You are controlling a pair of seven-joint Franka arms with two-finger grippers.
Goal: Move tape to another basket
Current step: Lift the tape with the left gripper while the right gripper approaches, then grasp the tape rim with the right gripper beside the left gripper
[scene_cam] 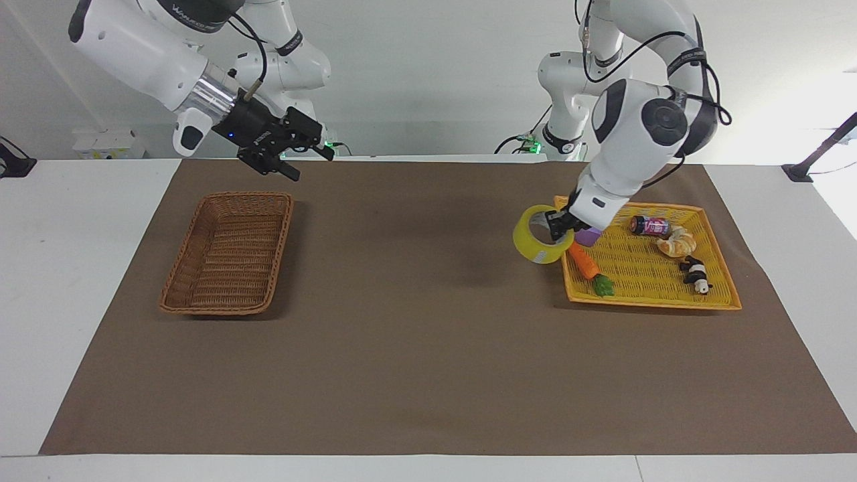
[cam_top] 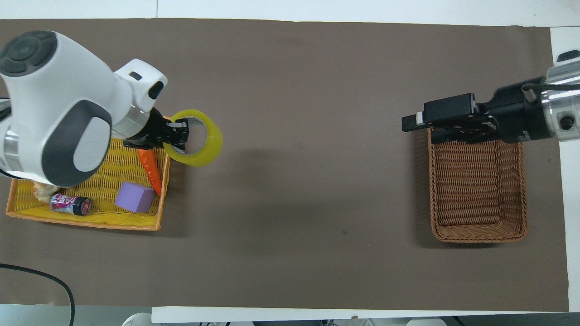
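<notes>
The tape [scene_cam: 541,235] hangs in the air, pinched by its wall in the left gripper [scene_cam: 557,226], one finger inside the pale core and the other on the yellow outside. In the facing view the roll sits tilted over the edge of the yellow tray [scene_cam: 723,294] that faces the right arm's end of the table, partly over the brown mat [scene_cam: 415,348]; in the overhead view the tape [cam_top: 197,144] shows as a ring just off that same tray edge, with the left gripper [cam_top: 177,134] at its rim. The left arm leans in from its base across the tray. In the tray lie a carrot [scene_cam: 584,262] just under the roll, a purple block [scene_cam: 589,235] partly hidden by the gripper, a small can [scene_cam: 648,225], a croissant [scene_cam: 676,245] and a small black-and-white figure [scene_cam: 696,274]. Well apart, toward the right arm's end of the table, the basket [scene_cam: 227,254] rests on the mat with nothing in it. The right gripper [scene_cam: 294,161] hovers with its fingers spread apart and nothing between them; in the overhead view the right gripper [cam_top: 419,124] covers the basket's [cam_top: 478,224] edge farther from the robots.
</notes>
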